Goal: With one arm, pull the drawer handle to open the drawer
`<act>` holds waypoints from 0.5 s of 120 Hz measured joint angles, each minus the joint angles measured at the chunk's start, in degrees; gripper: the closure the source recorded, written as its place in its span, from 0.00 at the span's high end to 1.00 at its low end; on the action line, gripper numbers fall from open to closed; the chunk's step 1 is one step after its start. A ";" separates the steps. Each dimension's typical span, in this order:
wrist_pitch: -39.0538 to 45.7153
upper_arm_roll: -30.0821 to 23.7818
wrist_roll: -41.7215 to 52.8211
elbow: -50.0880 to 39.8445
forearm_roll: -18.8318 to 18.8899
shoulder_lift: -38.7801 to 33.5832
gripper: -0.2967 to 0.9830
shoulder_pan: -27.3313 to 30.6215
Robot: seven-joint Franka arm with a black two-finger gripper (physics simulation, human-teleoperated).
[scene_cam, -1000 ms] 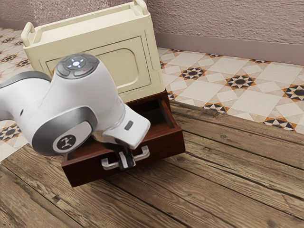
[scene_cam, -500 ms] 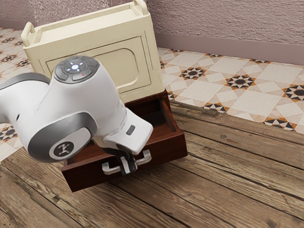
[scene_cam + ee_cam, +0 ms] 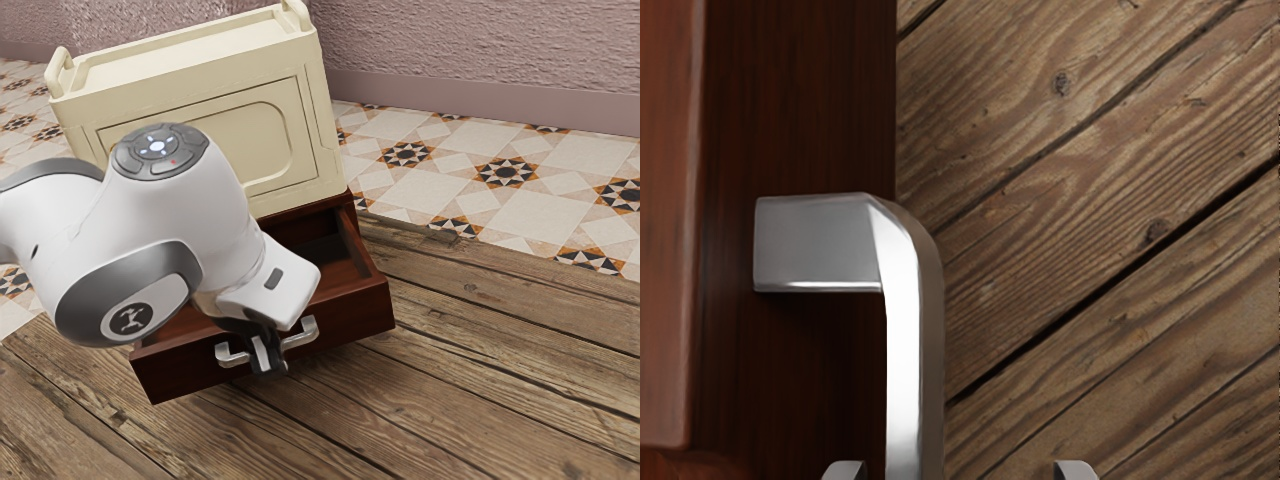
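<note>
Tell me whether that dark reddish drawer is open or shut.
Open: the drawer juts out past the cream cabinet, and its hollow inside shows.

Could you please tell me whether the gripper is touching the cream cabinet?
Apart: in the exterior view the gripper is down at the drawer handle, with the open drawer between it and the cream cabinet.

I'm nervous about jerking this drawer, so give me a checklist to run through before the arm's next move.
1. Drawer pulled out: ok, its inside shows behind the front.
2. Handle between the fingers of the gripper: ok, the bar runs between the tips.
3. Gripper clamped for more pulling: not ok, the fingers stand open with a gap on each side of the bar.
4. Handle fixed to the drawer front: ok, its visible mount meets the wood.
5. Drawer at the end of its travel: cannot tell.
</note>
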 joint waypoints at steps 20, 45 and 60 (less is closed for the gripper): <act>-0.57 -0.06 -0.06 0.19 -0.34 -1.94 0.50 0.00; -6.29 1.79 -0.09 9.15 -1.81 -1.75 0.66 0.05; -9.71 4.14 -0.19 17.95 -2.63 4.90 0.71 0.10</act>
